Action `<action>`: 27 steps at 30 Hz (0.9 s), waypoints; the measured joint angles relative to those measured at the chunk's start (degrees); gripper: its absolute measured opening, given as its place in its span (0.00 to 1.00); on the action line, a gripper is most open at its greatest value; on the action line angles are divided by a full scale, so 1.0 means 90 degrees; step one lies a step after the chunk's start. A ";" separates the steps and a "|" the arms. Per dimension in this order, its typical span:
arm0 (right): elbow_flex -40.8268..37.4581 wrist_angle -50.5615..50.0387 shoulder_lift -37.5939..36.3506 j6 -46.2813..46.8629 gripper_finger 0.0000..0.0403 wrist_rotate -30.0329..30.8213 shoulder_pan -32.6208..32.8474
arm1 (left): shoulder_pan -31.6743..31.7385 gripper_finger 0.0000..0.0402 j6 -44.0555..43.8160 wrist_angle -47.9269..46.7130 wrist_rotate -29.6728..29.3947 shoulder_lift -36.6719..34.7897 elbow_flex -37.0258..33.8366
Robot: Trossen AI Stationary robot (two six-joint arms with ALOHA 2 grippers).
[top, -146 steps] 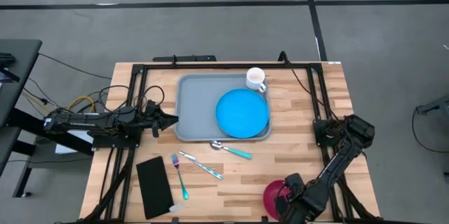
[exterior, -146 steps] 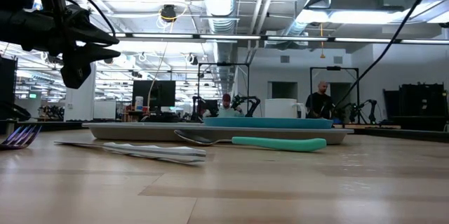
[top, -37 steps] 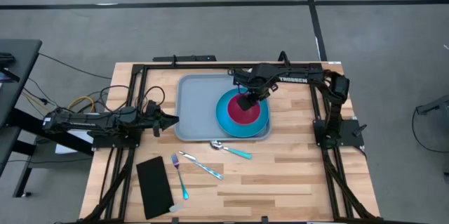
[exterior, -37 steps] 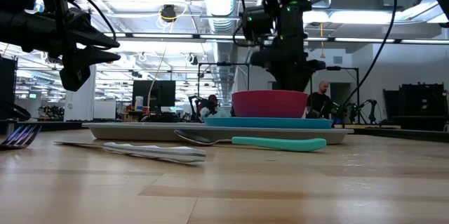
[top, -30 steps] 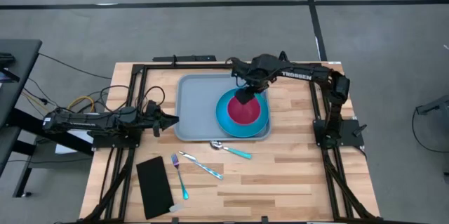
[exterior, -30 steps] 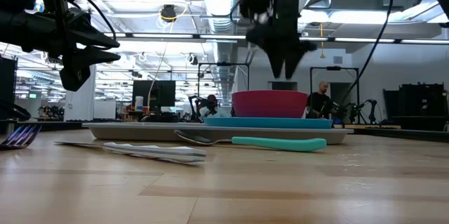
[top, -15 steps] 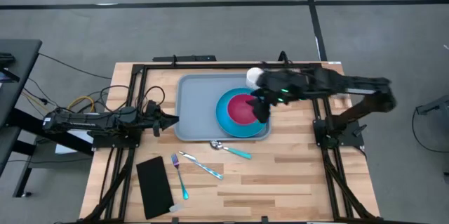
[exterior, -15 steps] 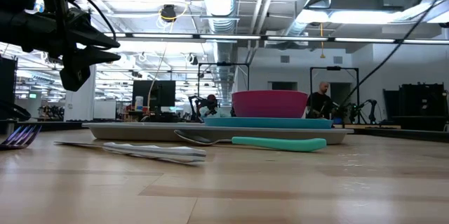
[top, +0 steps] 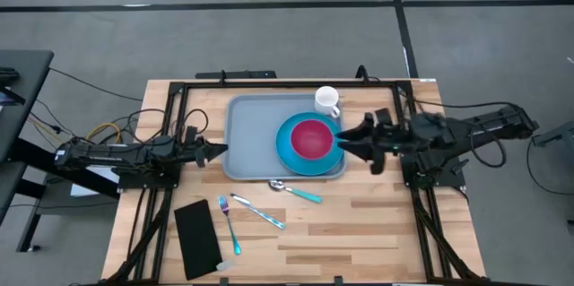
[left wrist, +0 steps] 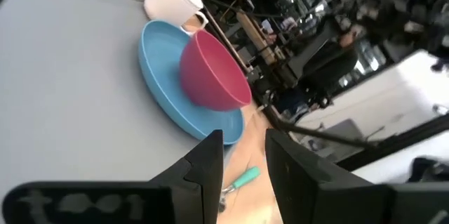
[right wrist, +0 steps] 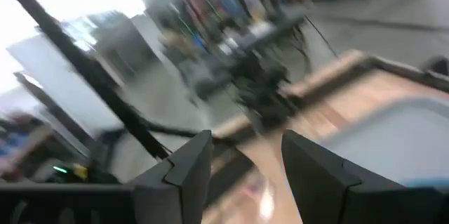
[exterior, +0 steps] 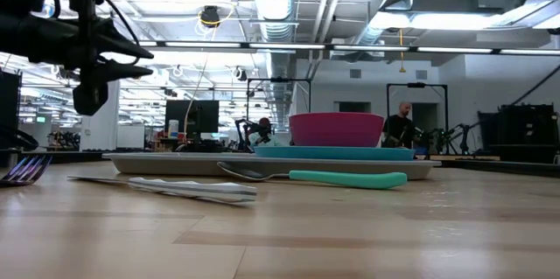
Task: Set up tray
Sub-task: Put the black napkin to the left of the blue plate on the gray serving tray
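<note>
The tray (top: pixel 251 134) lies at the surface's (top: pixel 377 223) twelve o'clock, bearing the blue plate (top: pixel 289 156) with the red bowl (top: pixel 311 137) nested in it, likely for stable stacking; the right claw (top: pixel 341 140), at the bowl's three o'clock, gapes empty; the left claw (top: pixel 221 150), slightly parted and empty, waits at the tray's nine o'clock.

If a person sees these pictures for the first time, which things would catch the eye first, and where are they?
Most striking is the red bowl sitting on the bright blue plate, on the right half of the grey-blue tray near the table's far edge, with a white mug at the tray's far right corner. The two dark grippers face the tray from either side: the left gripper at its left edge, the right gripper open beside the plate.
</note>
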 joint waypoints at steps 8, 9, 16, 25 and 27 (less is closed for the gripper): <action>-0.1103 -0.0476 -0.1172 0.0831 0.40 0.0353 0.0280 | 0.0000 0.24 -0.0652 0.0482 -0.0010 0.0001 -0.0005; -0.1117 -0.0805 -0.1237 0.1061 0.40 0.0402 0.0273 | 0.0000 0.24 -0.0648 0.0632 -0.0026 0.0000 -0.0005; -0.1386 -0.1547 -0.1323 0.1348 0.40 0.0360 0.0387 | -0.0002 0.24 -0.0445 0.1415 -0.0330 0.0000 0.0000; -0.1464 -0.3672 -0.1410 0.3136 0.40 0.0361 0.0697 | -0.0234 0.24 -0.0439 0.1534 -0.0335 0.0113 0.0206; -0.1464 -0.3962 -0.1392 0.3336 0.40 0.0370 0.0735 | -0.0366 0.23 -0.0291 0.1348 -0.0338 0.0314 0.0451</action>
